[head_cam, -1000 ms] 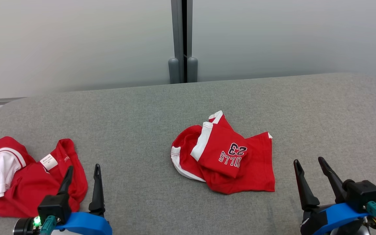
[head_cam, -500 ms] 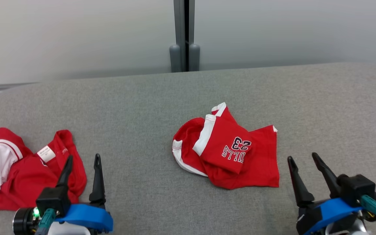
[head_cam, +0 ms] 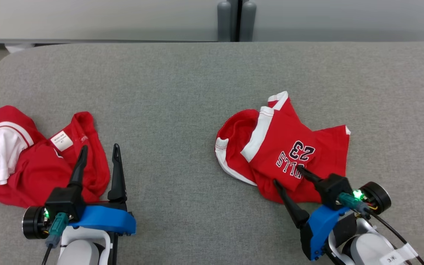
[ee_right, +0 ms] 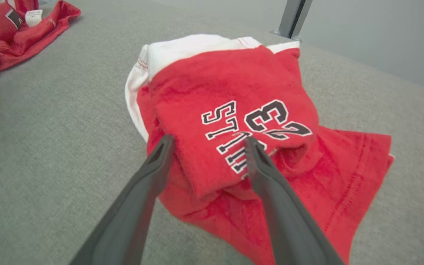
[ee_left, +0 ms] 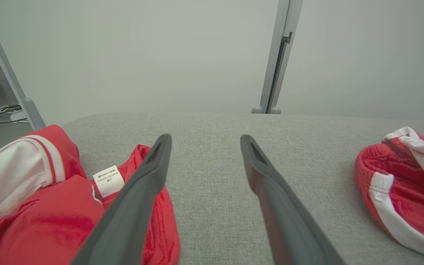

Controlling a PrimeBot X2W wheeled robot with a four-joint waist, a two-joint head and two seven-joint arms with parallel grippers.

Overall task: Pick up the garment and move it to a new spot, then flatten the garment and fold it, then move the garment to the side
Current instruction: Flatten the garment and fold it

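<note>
The garment (head_cam: 282, 143) is a crumpled pair of red shorts with white trim and a dark "23" print, lying right of the middle of the grey padded surface (head_cam: 182, 92). My right gripper (head_cam: 287, 174) is open at its near edge, fingers straddling the folded flap with the print. In the right wrist view the gripper (ee_right: 209, 139) has one finger on each side of that flap of the garment (ee_right: 234, 81). My left gripper (head_cam: 99, 146) stands open at the lower left with nothing between its fingers. The left wrist view has the gripper (ee_left: 205, 138) over bare fabric, with the garment (ee_left: 399, 198) far right.
A second red and white garment (head_cam: 24, 165) with a white label lies bunched at the left edge, under my left gripper's left finger; it is also in the left wrist view (ee_left: 50, 217) and the right wrist view (ee_right: 13, 33). A grey post (head_cam: 236, 18) stands behind the surface.
The head camera has tilted down and shifted. My right gripper has moved forward and left, from beside the garment onto its near edge. The left gripper has kept its place.
</note>
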